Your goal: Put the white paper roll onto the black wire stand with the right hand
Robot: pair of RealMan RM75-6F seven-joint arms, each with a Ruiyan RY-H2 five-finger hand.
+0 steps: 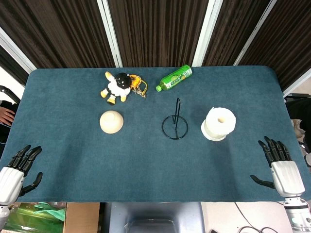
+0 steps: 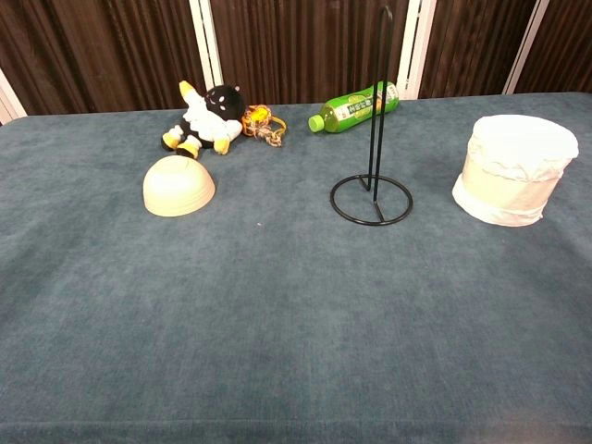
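The white paper roll [image 1: 219, 124] [image 2: 511, 169] stands upright on the blue table, right of centre, its core hole facing up. To its left the black wire stand [image 1: 175, 123] [image 2: 373, 176] rests on its ring base with a bare upright post. My right hand [image 1: 280, 165] hovers open above the table's front right corner, fingers spread, well short of the roll. At the front left corner my left hand [image 1: 17, 171] is open too, holding nothing. Neither hand shows in the chest view.
An upturned cream bowl [image 1: 111, 121] [image 2: 178, 185] sits left of the stand. At the back lie a black-and-white plush toy [image 1: 118, 87] [image 2: 205, 118] and a green bottle [image 1: 174, 78] [image 2: 355, 106] on its side. The table's front edge [image 1: 146, 200] runs between my hands.
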